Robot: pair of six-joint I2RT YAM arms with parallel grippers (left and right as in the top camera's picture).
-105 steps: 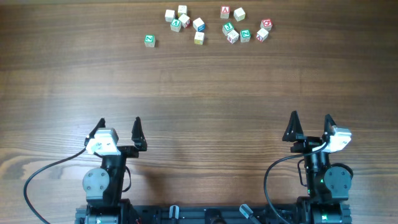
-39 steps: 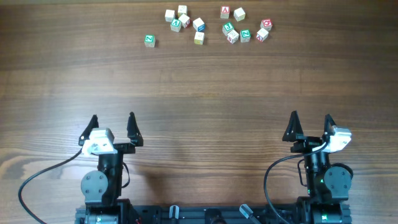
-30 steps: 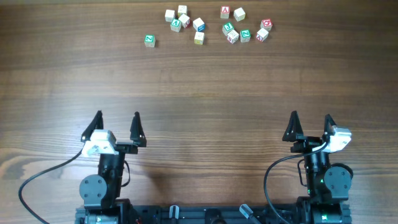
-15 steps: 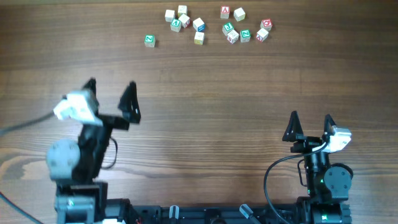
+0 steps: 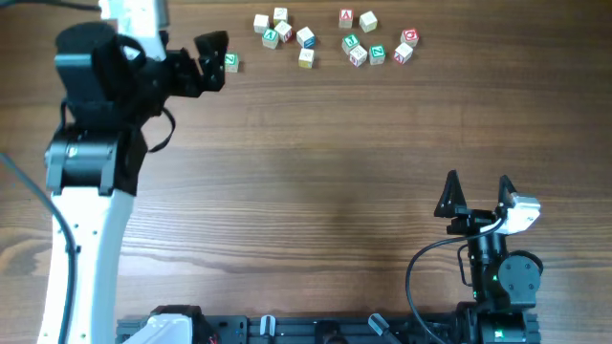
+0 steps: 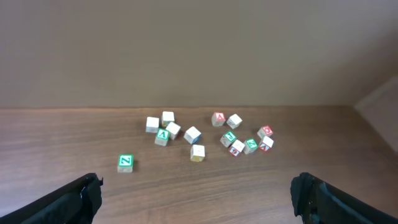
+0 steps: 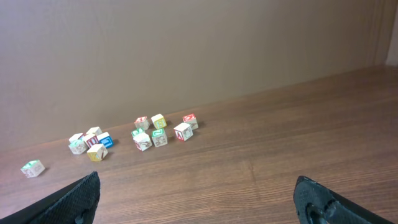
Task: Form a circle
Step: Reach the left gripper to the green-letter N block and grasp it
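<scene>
Brown wood-grain table (image 5: 316, 143) fills the overhead view. At its far edge sits the circle (image 5: 361, 52) — three tiny square-edged wooden cubes, two green-faced and one pale with red, packed close in a short bent row running left to right. At near right we see the right gripper (image 5: 478, 182) spread wide, holding nothing. From the left wrist, the left gripper (image 6: 198, 186) gapes empty too, and the circle lies far, right of centre, among loose cubes (image 6: 192, 134). From the right wrist it lies far left — before a plain tan wall (image 7: 186, 37).
</scene>
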